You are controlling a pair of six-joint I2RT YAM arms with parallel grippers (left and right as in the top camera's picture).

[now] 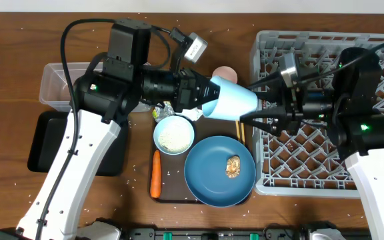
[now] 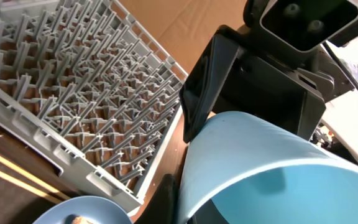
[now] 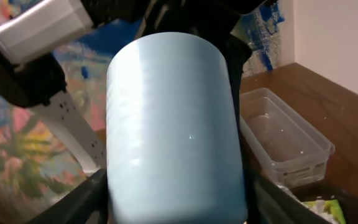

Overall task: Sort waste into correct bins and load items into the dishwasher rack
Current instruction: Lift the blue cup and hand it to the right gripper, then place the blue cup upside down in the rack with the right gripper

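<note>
My left gripper is shut on the small light-blue cup and holds it sideways in the air above the brown tray, base towards the right. My right gripper is open, its fingers flanking the cup's base. In the right wrist view the cup fills the space between both fingers. The grey dishwasher rack stands at the right. The blue plate carries the brown food lump. The pale-blue bowl holds rice. The carrot and chopsticks are on the tray, the pink cup on the table just beyond it.
The clear tub and black tray sit at the left, partly under my left arm. The brown serving tray is in the middle. A crumpled wrapper shows by the bowl. Rice grains are scattered on the wooden table.
</note>
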